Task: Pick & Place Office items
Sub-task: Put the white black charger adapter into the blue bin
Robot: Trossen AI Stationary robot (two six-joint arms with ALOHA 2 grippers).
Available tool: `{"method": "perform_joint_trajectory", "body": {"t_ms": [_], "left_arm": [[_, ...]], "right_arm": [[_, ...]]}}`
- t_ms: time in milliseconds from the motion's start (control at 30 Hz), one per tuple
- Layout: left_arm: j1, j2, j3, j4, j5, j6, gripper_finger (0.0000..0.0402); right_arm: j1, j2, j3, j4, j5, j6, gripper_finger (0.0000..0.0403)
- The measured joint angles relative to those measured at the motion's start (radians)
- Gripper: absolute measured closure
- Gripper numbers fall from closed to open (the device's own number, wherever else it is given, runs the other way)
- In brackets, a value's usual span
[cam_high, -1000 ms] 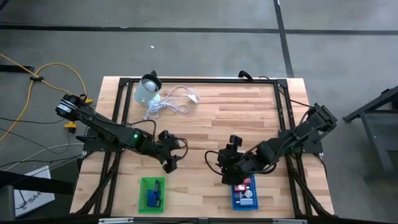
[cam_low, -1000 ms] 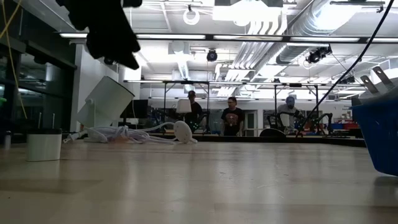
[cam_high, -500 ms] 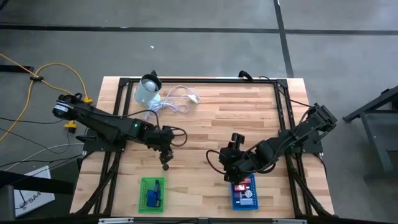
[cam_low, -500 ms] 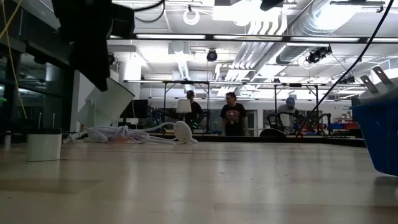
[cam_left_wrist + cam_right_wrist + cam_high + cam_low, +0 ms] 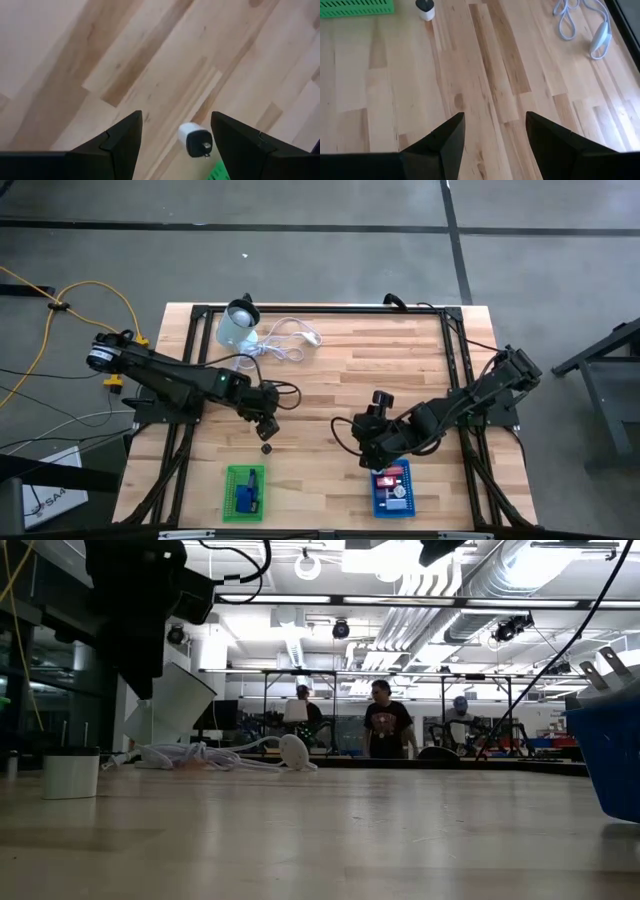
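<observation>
Spread and empty, the left gripper (image 5: 175,137) hangs over the wooden table (image 5: 340,370) toward its near-left part, pointed down at a small white-and-black plug-like piece (image 5: 195,140) that lies alone on the bare boards between the line of its two fingers, not yet touched. Seen from above, that same piece (image 5: 266,448) is a dark speck just beyond the green tray (image 5: 245,491), which sits at the near edge left of centre and already holds a blue item. The right gripper (image 5: 495,135) is likewise parted with nothing between its fingers, poised over the near-centre boards just beyond the blue tray (image 5: 393,490), where red, white and grey pieces lie. At the far-left corner a pale lamp lies tipped beside a coiled white cable (image 5: 283,340); neither belongs to the job. My judgement is that the left arm is lining up to pick the plug piece. The risks follow from its size: it is tiny and rounded at one end, so a descent that is slightly off-line could let one finger strike it and knock it rolling across the boards, perhaps against the tray wall. A shallow pinch on the curved end could also squirt it out as the fingers close.
</observation>
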State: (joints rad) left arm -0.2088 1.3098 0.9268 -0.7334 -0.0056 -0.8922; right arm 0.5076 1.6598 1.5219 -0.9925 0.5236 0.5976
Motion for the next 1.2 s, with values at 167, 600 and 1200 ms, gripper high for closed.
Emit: {"method": "perform_joint_trajectory", "body": {"t_ms": [167,600,1200], "left_arm": [[-0.039,0.037,0.000,0.008,0.005,-0.005,0.0171],[-0.150,0.136,0.000,0.099,-0.057,0.003,0.0171],[-0.242,0.176,0.000,0.154,-0.131,-0.051,0.0171]], "right_arm": [[0.000,0.000,0.000,-0.003,-0.001,0.000,0.0206],[0.000,0.000,0.000,-0.004,-0.002,0.006,0.0206],[0.000,-0.001,0.000,0.001,-0.003,0.011,0.0206]]}}
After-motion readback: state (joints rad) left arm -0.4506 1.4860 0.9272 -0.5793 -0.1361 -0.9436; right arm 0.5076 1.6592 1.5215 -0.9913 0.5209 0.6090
